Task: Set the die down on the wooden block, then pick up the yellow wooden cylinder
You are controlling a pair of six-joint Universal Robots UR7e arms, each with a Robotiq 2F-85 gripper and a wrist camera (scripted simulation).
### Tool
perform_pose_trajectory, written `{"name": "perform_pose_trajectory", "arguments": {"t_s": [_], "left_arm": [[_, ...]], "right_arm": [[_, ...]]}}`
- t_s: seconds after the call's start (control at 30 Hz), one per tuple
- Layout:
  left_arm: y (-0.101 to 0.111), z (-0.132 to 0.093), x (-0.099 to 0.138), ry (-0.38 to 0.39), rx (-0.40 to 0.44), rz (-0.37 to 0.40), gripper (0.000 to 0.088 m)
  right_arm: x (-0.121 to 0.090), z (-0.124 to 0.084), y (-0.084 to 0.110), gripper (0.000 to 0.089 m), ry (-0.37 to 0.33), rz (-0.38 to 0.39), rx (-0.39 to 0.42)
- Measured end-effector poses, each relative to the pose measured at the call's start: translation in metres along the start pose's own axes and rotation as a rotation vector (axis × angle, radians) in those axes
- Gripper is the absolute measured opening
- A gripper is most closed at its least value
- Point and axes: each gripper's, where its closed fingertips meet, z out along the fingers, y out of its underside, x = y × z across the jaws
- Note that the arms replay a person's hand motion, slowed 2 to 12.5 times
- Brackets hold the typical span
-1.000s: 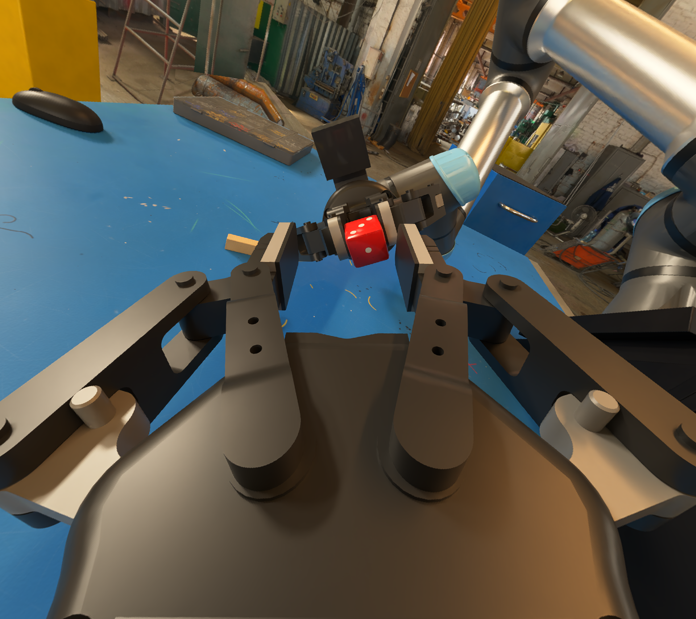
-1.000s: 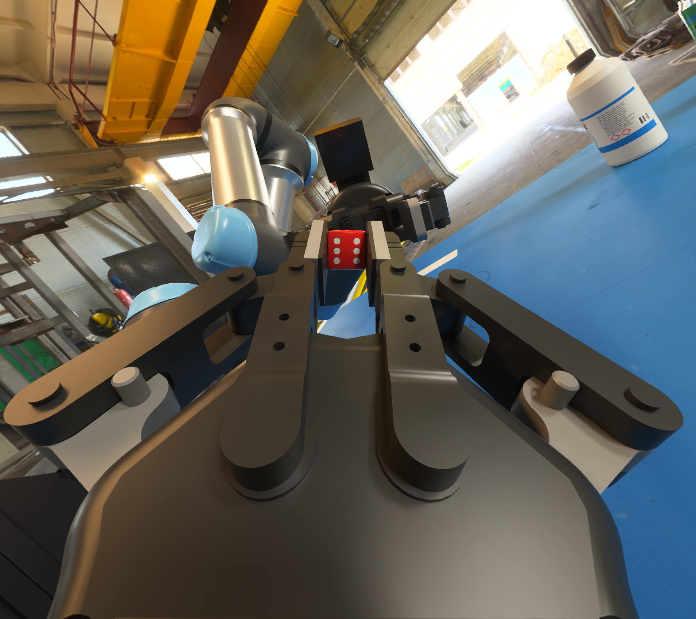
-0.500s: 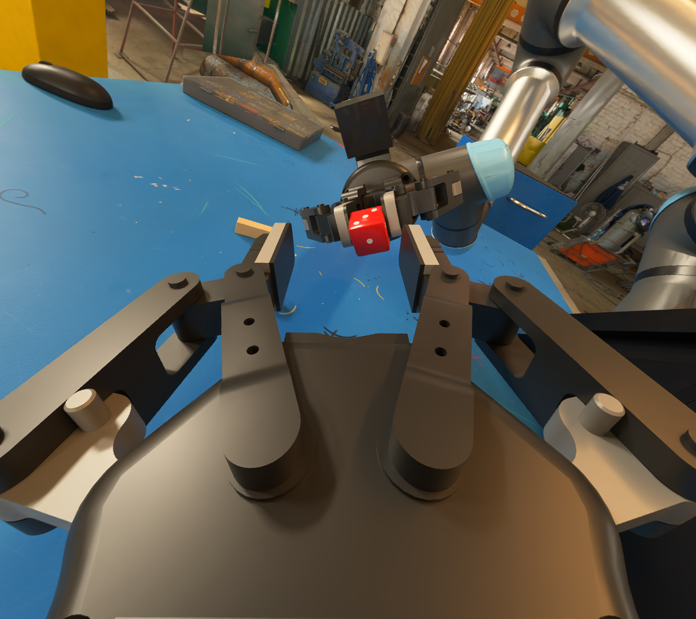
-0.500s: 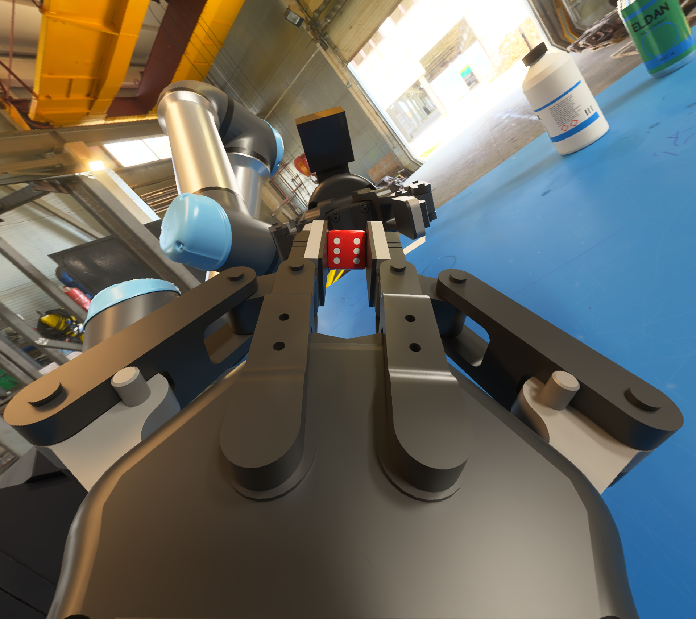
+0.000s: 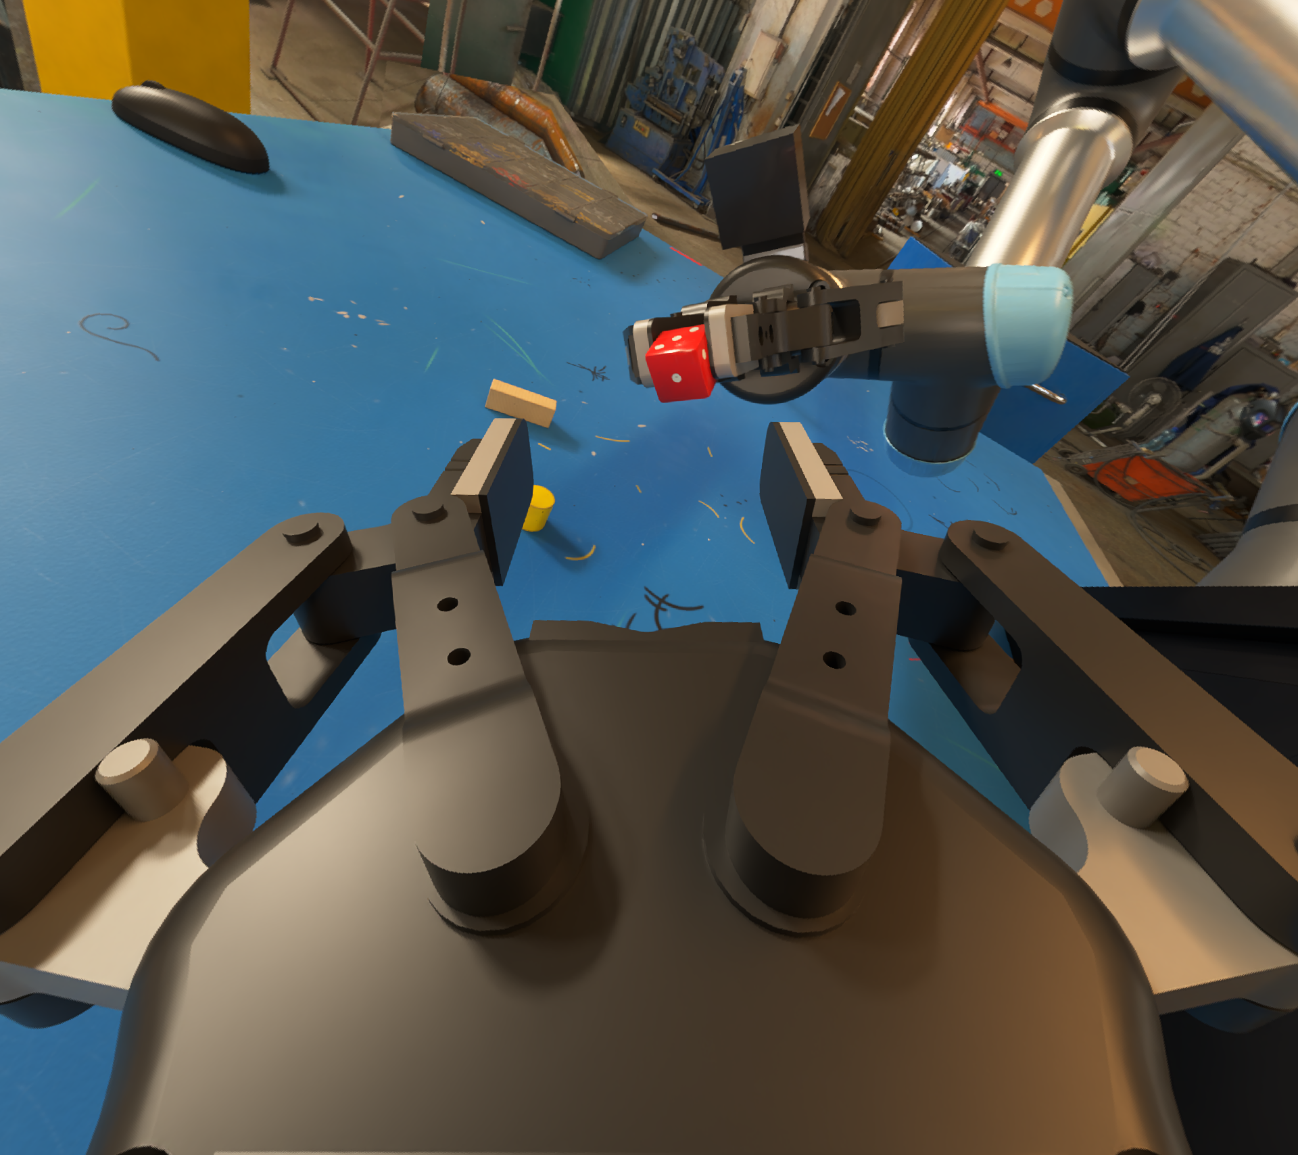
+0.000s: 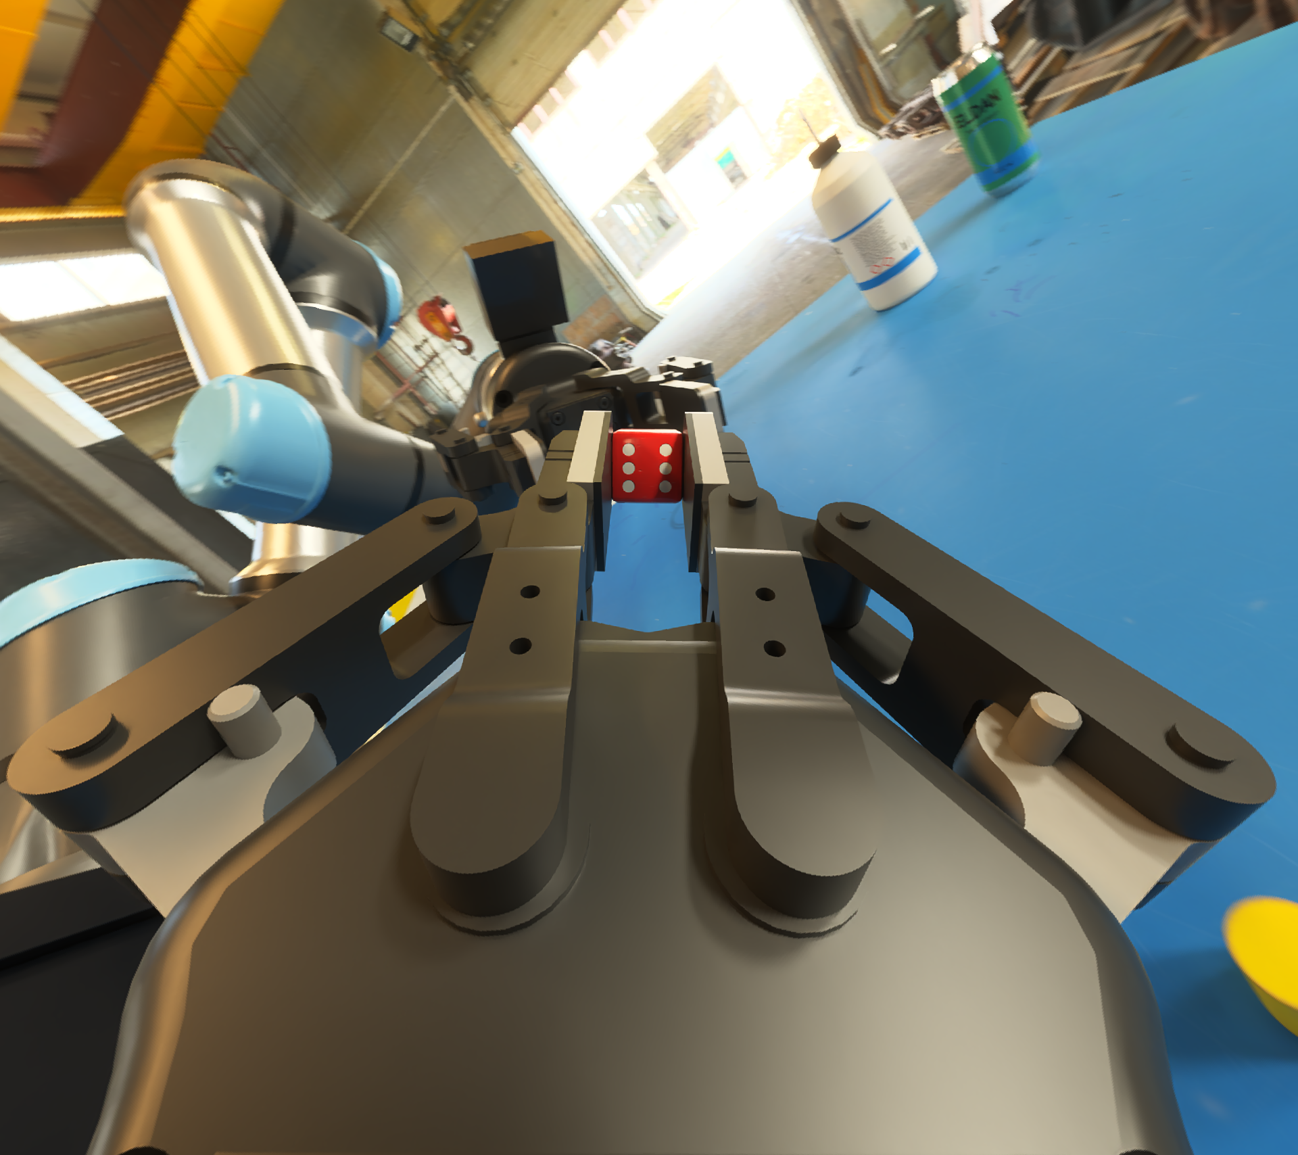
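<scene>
Above the blue table (image 5: 211,292), the right tool (image 6: 647,454) clamps the die (image 6: 647,465).

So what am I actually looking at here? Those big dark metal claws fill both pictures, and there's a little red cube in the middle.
You are seeing through two cameras, one at the wrist of each robot arm, looking along its own two-finger claw. In the left wrist view, the left gripper is open and empty. Beyond it, on the blue table, lie a small pale wooden block and a short yellow wooden cylinder, part hidden by a finger. Farther off, the other arm holds a red die with white dots in the air. The right wrist view shows that same right gripper from behind, shut on the die. Also on the table: a white plastic bottle, a green can and a black computer mouse.
</scene>
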Motion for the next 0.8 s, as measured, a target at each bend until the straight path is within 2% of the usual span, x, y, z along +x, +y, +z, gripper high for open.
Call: {"name": "perform_pose_trajectory", "arguments": {"t_s": [0.43,0.8], "left_arm": [[0.012,-0.001,-0.02,-0.078,-0.066,0.051,0.0569],[0.03,0.001,-0.042,-0.202,-0.182,0.216,0.0556]], "right_arm": [[0.048,-0.027,-0.003,0.0178,0.334,-0.093,-0.048],[0.075,-0.046,0.0,0.0178,0.525,-0.101,-0.066]]}}
